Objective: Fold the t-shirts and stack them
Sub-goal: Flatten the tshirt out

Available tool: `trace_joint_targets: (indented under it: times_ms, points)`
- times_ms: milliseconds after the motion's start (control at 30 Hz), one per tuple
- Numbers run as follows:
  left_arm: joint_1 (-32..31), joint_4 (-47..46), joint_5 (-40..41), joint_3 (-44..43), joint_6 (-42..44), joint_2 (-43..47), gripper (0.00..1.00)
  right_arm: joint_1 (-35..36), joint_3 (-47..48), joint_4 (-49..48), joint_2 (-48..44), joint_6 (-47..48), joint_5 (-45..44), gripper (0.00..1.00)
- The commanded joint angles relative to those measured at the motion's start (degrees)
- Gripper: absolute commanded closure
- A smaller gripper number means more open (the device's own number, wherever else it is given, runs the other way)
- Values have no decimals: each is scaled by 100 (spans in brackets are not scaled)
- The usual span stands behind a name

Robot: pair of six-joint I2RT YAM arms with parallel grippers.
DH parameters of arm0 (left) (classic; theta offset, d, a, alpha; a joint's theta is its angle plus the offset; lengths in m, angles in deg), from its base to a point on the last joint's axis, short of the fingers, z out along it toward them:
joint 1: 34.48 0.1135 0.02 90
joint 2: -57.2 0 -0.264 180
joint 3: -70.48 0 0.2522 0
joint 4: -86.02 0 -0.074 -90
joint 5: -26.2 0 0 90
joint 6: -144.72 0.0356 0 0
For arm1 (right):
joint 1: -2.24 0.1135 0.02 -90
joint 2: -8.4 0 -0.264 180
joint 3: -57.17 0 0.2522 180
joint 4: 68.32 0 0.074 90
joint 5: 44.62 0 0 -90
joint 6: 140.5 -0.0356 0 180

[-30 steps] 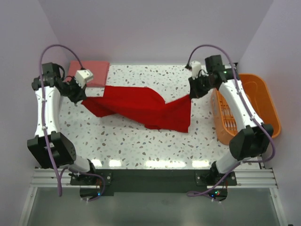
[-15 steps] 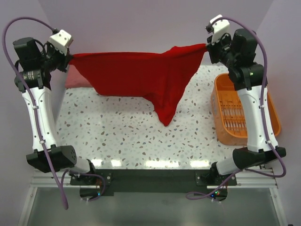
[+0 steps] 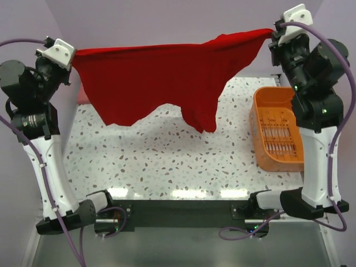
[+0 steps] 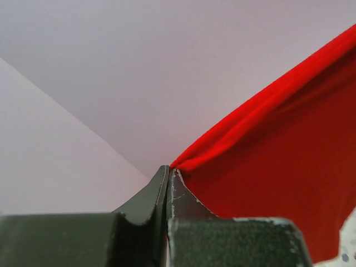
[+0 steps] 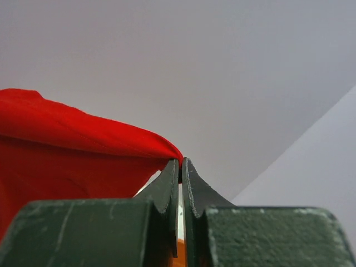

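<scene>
- Only the overhead view showed the whole red t-shirt (image 3: 161,83). It was stretched in the air between the left gripper (image 3: 73,54) and the right gripper (image 3: 271,35), above the far half of the table (image 3: 156,161). Its top edge was taut and its lower edge hung in uneven folds, lowest right of centre.
- The left wrist view showed just the left gripper (image 4: 168,171), its jaws pressed together on a bunched corner of the red cloth. A pale wall (image 4: 167,67) lay behind it.
- The right wrist view showed the right gripper (image 5: 180,163) pinched tight on the shirt's other corner in the same way, with the cloth trailing off to the left.
- An orange slatted basket (image 3: 278,133) stood on the right side of the table, just beside the right arm and apart from the hanging shirt.
- A strip of the pink t-shirt (image 3: 83,94) showed at the far left of the table. The red shirt hid most of it from the overhead camera.
- Both arms were raised high and spread outward, the left gripper toward the far left corner and the right gripper toward the far right.
</scene>
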Motion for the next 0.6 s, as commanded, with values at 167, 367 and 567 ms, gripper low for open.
trace_joint_targets:
  times_ms: [167,367,567]
  points:
    - [74,-491,177,219,247,1403,100,-41,560,-699,-1176,236,-392,100]
    - [65,-236,380,343,546,2256,100,-41,1060,-733,-1459,402,-322,100]
    - [65,1002,495,-826,1099,1713,100,-41,1009,-892,-1074,965,-199,100]
